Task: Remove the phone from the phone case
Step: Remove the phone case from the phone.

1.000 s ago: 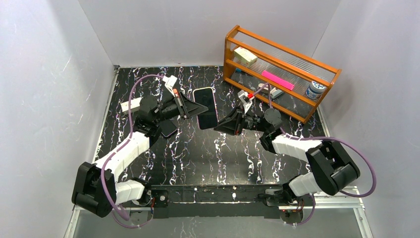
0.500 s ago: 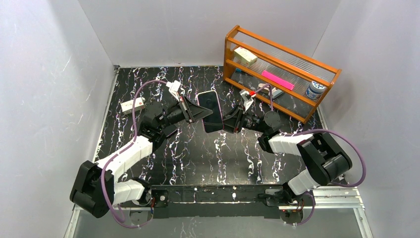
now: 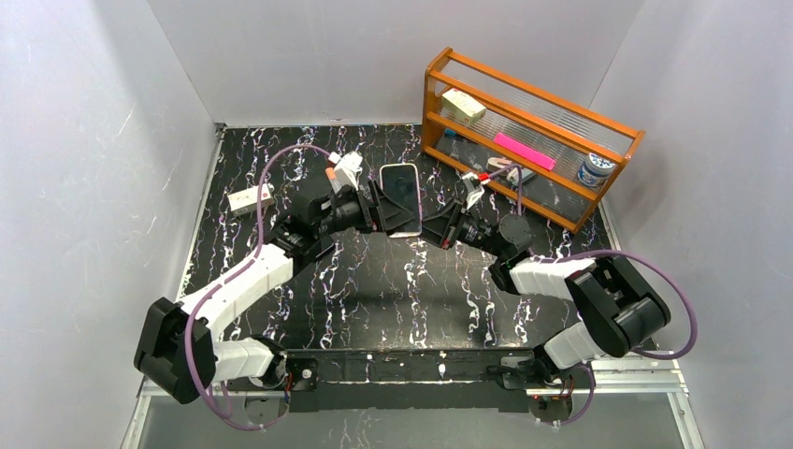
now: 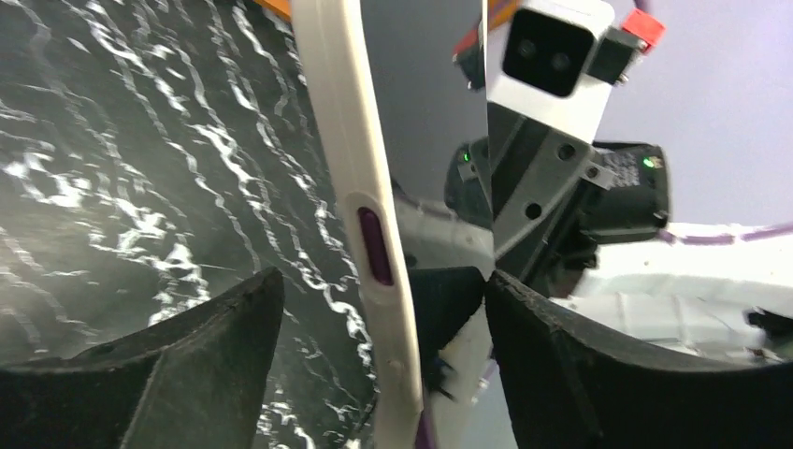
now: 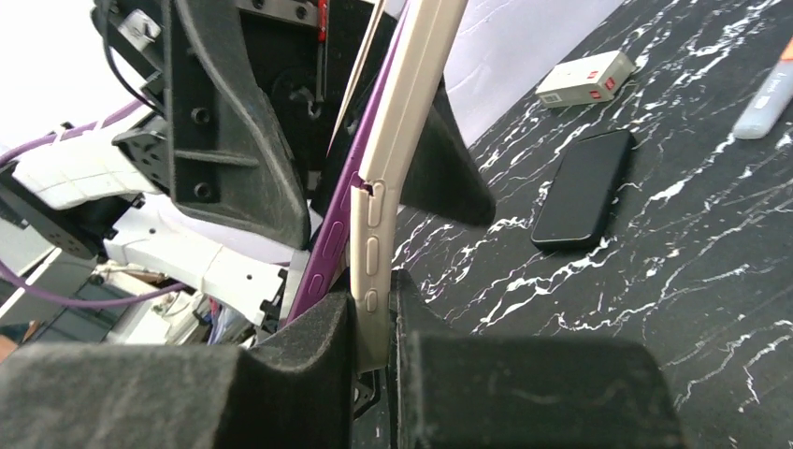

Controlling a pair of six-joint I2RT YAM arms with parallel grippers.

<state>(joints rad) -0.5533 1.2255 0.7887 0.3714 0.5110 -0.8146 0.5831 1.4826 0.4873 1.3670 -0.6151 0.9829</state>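
The phone point(image 3: 402, 192) is held off the table between both arms, dark screen up, inside its cream phone case point(image 4: 346, 122). My right gripper point(image 5: 374, 299) is shut on the case's cream edge point(image 5: 402, 122), just below its side buttons. Beside that edge, a purple strip of the phone point(image 5: 327, 243) stands slightly apart from the case. My left gripper point(image 4: 383, 281) is open, with one finger on each side of the case and not touching it. From above, the left gripper point(image 3: 382, 213) and right gripper point(image 3: 432, 229) meet at the phone's lower end.
A second black phone point(image 5: 582, 187) lies flat on the black marbled table point(image 3: 374, 290). A small white box point(image 3: 250, 198) and an orange marker point(image 5: 771, 98) lie at the back left. A wooden rack point(image 3: 524, 131) with small items stands at the back right.
My left gripper has let go of the phone and now stands open around it. My right gripper has closed on the case edge. The phone has shifted a little right and back.
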